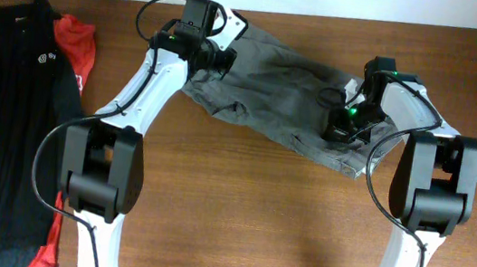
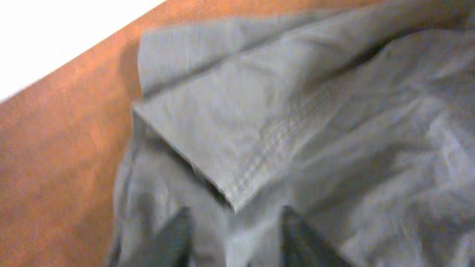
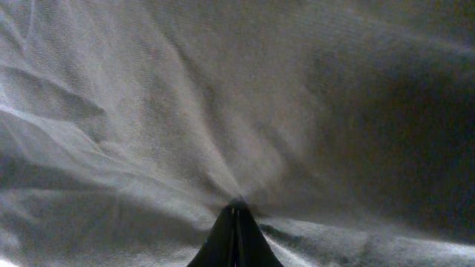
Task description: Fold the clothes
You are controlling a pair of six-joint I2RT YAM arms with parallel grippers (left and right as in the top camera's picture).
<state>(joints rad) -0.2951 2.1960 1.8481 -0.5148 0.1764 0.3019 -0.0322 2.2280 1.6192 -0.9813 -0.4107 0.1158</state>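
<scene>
Brown wooden bench (image 1: 280, 239) carried all items. Grey shorts (image 1: 271, 92): lay rumpled and askew at the far middle, one stitched hem turned over. Right gripper (image 3: 236, 215): jaws were clenched, pinching shorts fabric near the right end. Left gripper (image 2: 236, 239): jaws stood parted over the left end, grasping nothing. Black jacket (image 1: 3, 123) lay over red garment (image 1: 74, 49), far left, apart.

We see the grey shorts (image 1: 276, 88) lying rumpled on the table (image 1: 237, 215) near twelve o'clock, slanting from eleven down toward three, with one stitched hem (image 2: 278, 137) folded over at the eleven end.
</scene>
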